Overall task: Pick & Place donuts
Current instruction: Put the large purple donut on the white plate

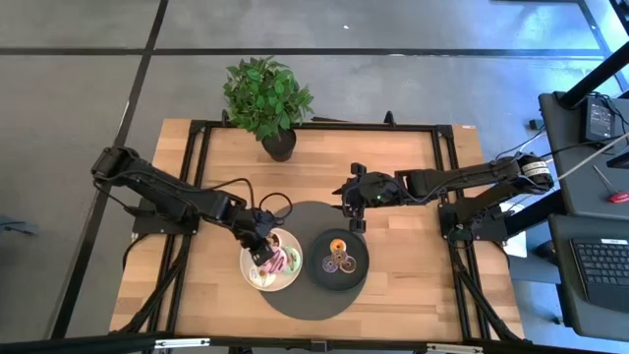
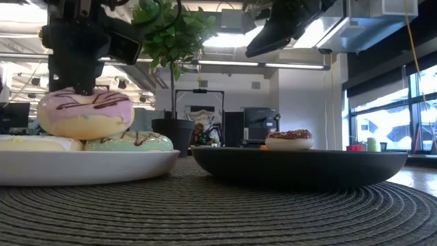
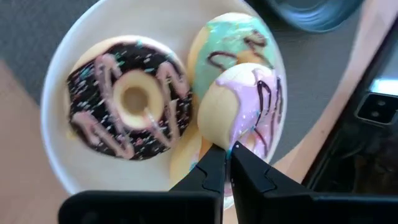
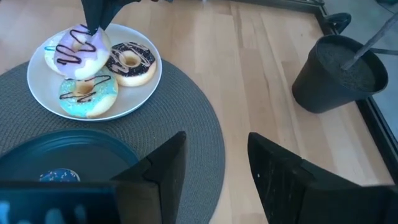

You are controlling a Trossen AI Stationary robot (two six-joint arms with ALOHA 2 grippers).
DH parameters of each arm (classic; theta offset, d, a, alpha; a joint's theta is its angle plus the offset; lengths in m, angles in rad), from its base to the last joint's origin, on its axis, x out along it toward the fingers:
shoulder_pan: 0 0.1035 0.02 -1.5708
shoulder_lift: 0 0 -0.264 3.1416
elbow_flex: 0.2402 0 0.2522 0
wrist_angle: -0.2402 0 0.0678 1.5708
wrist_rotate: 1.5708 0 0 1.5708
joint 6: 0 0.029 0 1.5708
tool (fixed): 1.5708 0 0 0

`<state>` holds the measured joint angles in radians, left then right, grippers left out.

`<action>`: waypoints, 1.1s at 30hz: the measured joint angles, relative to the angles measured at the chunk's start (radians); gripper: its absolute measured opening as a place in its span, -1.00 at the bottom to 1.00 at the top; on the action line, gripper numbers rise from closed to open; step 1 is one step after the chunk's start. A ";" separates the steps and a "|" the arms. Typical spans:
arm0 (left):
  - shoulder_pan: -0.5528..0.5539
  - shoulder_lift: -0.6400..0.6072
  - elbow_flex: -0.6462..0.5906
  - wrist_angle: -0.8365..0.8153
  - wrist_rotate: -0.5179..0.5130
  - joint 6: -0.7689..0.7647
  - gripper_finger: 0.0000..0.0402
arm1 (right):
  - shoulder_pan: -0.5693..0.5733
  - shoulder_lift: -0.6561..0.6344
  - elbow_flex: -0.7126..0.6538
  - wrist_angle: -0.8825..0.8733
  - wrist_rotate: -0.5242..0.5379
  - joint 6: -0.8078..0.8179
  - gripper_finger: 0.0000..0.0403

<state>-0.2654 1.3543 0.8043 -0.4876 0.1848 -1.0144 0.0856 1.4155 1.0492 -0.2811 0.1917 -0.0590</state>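
Note:
A white plate (image 1: 293, 282) (image 3: 56, 143) (image 4: 36, 87) holds several ring donuts: a purple-iced one (image 3: 245, 106) (image 2: 85, 113) (image 4: 74, 50) lying tilted on top, a green one (image 3: 233, 37) (image 4: 87, 96) and a chocolate one (image 3: 127, 96) (image 4: 130, 62). My left gripper (image 1: 259, 248) (image 3: 228, 149) (image 2: 76, 82) stands over this plate, shut on the purple donut. A black plate (image 1: 362, 267) (image 2: 300, 160) carries small donuts (image 1: 339, 258) (image 2: 289, 139). My right gripper (image 1: 354, 214) (image 4: 214, 155) hangs open above the black plate's far edge. My left gripper pinches the purple donut by its rim (image 3: 227, 138) between the two fingertips, which stand almost together. The fingers come from above, pointing down. The donut sits tilted, its underside (image 2: 82, 135) on the donuts beneath it.
Both plates stand on a round dark woven mat (image 1: 314, 303) (image 2: 218, 205). A potted plant (image 1: 267, 98) (image 4: 339, 71) is at the table's far edge. Bare wood lies to the right (image 1: 423, 256) and left (image 1: 211, 285) of the mat, with a black frame around the table.

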 joint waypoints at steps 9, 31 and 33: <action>0.000 0.010 0.000 -0.011 -0.034 -0.012 -0.88 | 0.000 0.000 0.000 -0.003 0.002 -0.001 -0.14; 0.000 0.010 0.000 -0.011 0.001 -0.047 -0.47 | 0.000 0.000 0.000 -0.026 0.001 -0.002 -0.14; 0.000 0.010 0.000 -0.011 0.001 -0.047 -0.40 | 0.000 0.000 0.000 -0.032 0.001 -0.001 -0.14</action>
<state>-0.2653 1.3640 0.8047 -0.4986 0.1860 -1.0613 0.0853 1.4158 1.0489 -0.3127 0.1926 -0.0605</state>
